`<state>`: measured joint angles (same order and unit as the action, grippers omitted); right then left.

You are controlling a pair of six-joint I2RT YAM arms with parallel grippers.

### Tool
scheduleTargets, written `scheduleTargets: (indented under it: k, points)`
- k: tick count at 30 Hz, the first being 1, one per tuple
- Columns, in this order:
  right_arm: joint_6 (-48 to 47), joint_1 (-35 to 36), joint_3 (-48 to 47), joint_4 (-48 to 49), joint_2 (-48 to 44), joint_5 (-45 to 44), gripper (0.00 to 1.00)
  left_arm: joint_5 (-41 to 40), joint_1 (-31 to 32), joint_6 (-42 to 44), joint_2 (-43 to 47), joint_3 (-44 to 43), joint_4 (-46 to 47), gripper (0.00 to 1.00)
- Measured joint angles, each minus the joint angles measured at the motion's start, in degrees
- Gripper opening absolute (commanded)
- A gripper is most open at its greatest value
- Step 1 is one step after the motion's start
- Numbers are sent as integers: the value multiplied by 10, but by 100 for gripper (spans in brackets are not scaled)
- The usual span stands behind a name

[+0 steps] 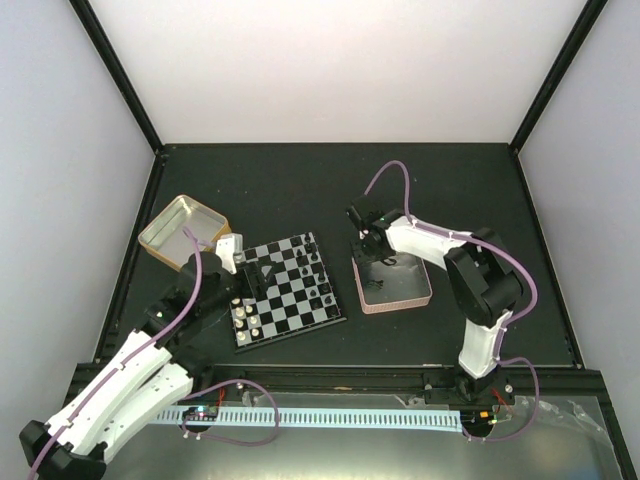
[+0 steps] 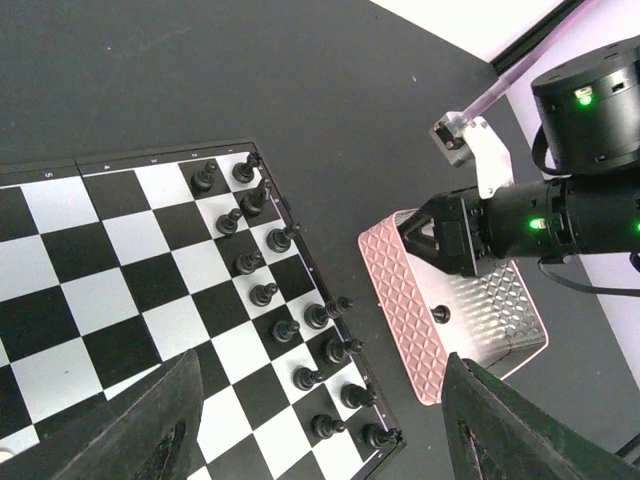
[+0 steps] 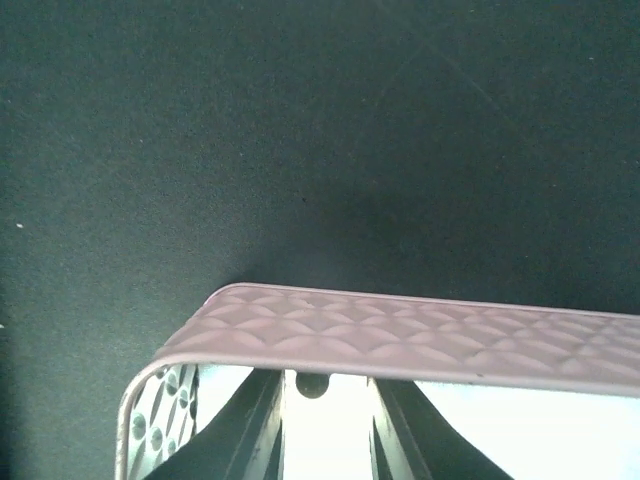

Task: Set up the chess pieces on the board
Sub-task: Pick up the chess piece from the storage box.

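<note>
Black pieces (image 2: 290,330) crowd board (image 2: 60,375) edge; centre squares open.

The board (image 1: 288,298) lies flat in the middle of the top view, turned a little. It has black and white squares. The black pieces (image 2: 262,294) stand up in two rows along its right side. The white pieces (image 1: 243,321) stand along its left side. One black piece (image 2: 441,314) sits alone in the pink tin (image 2: 395,300), right of the board
</note>
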<state>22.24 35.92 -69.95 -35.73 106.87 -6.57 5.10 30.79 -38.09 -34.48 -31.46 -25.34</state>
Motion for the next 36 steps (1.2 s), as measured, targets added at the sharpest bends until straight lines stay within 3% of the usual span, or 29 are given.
scheduleTargets:
  k: [12,17,20,26,36]
  points:
    - [1,1,32,52,-27,-10,19,0,0,0,0,2,-8,67]
    - [0,3,33,67,-26,-18,7,0,0,-1,0,2,-8,66]
    - [-3,5,36,76,-26,-19,8,-1,0,-1,0,2,-8,66]
    - [-4,5,39,79,-26,-26,20,-4,0,-1,-2,2,-8,66]
    - [-3,7,49,94,-18,-30,16,-4,0,-1,-4,2,-8,64]
